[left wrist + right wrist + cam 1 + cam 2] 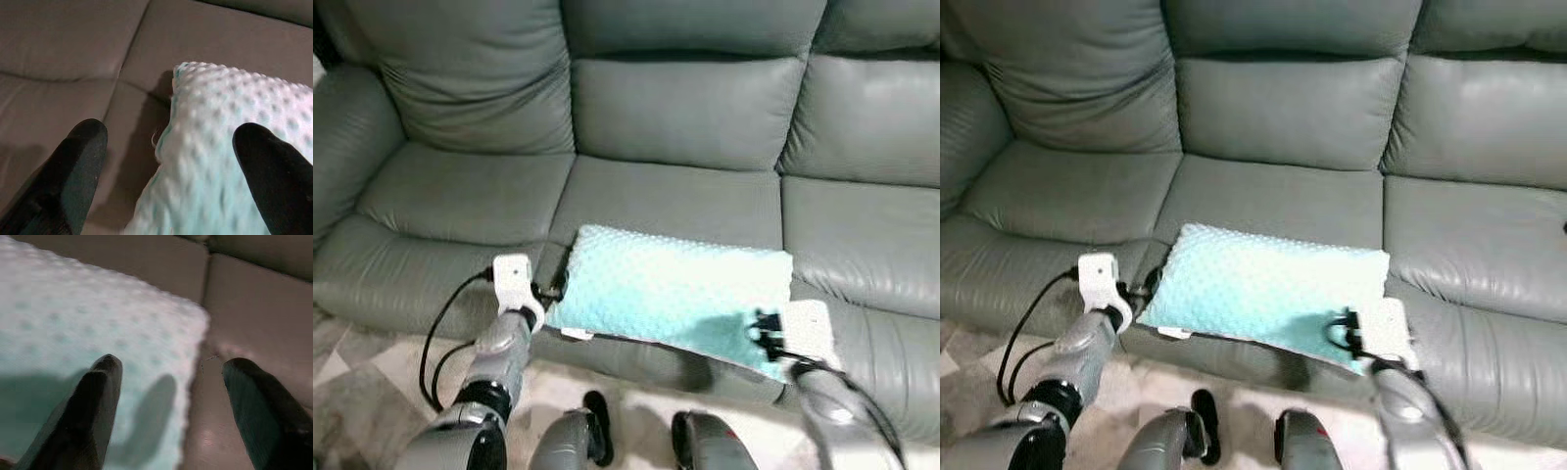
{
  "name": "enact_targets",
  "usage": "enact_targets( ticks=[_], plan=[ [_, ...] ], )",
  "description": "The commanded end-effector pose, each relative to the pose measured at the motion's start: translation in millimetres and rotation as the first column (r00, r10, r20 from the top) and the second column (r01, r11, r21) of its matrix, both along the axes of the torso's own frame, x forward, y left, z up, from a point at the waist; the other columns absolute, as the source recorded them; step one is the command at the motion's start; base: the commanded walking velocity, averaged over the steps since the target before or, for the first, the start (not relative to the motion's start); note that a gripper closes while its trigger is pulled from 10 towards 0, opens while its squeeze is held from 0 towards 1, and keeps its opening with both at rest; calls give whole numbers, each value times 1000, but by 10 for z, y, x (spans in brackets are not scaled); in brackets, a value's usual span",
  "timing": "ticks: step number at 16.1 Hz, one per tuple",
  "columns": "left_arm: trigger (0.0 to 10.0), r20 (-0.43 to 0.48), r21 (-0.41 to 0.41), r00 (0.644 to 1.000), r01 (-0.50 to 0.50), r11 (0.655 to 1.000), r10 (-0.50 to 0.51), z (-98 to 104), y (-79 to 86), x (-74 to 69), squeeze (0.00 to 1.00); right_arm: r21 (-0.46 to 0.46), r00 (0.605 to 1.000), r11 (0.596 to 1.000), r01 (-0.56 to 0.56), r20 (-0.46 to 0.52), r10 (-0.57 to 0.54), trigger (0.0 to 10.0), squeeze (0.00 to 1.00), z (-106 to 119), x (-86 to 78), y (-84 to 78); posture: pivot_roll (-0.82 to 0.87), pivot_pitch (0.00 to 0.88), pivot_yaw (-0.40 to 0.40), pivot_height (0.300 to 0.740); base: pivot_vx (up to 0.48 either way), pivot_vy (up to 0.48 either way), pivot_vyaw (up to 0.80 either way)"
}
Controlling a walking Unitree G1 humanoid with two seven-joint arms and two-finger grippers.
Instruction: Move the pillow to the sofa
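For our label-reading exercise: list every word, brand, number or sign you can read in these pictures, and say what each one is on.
None can be read.
The pillow has a plain dotted mint cover; a small white tab at its front edge is too small to read.
The sofa is plain grey, with no lettering.

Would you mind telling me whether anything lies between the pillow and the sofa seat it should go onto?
Nothing visible does. The mint-green dimpled pillow already overlaps the front of the grey leather sofa's middle seat, with the left gripper and right gripper open at its two ends.
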State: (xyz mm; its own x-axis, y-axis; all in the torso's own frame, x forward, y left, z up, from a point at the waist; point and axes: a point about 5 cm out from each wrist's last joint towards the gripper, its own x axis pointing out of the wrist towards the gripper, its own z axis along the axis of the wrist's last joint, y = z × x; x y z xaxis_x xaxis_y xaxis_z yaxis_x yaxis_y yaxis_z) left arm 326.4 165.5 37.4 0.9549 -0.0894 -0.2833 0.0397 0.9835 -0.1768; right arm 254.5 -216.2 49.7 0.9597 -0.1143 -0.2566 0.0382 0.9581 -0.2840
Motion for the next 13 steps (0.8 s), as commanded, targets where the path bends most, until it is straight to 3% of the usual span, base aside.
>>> enact_targets(
  ticks=[1,2,3,4,8,13],
  plan=[
    [10000,-35,22,999,-29,999,29,-77,113,-70,1000,11,999,1000,4,-36,-4,10000,1000,-80,-41,32,-218,146,101,740,0,0,0],
    [10000,-111,89,992,-48,995,58,-187,232,-154,855,19,999,1000,-3,-32,3,10000,1000,-53,-4,52,-218,111,100,740,0,0,0],
    [10000,-151,106,985,-69,992,84,-242,290,-199,490,29,999,999,-15,-36,16,10000,1000,-43,23,73,-217,99,100,740,0,0,0],
    [10000,-169,95,983,-53,994,69,-265,296,-218,20,66,997,997,-41,-59,44,10000,1000,-58,43,115,-217,78,104,740,0,0,0],
    [10000,-278,126,957,128,984,-89,-374,189,-283,0,144,975,984,-102,-181,128,10000,1000,-206,61,191,-227,13,111,740,0,0,0],
    [10000,-306,164,952,85,983,-31,-436,358,-371,0,165,969,983,-80,-219,116,10000,1000,-278,38,125,-236,0,109,740,0,0,0]
  ],
)
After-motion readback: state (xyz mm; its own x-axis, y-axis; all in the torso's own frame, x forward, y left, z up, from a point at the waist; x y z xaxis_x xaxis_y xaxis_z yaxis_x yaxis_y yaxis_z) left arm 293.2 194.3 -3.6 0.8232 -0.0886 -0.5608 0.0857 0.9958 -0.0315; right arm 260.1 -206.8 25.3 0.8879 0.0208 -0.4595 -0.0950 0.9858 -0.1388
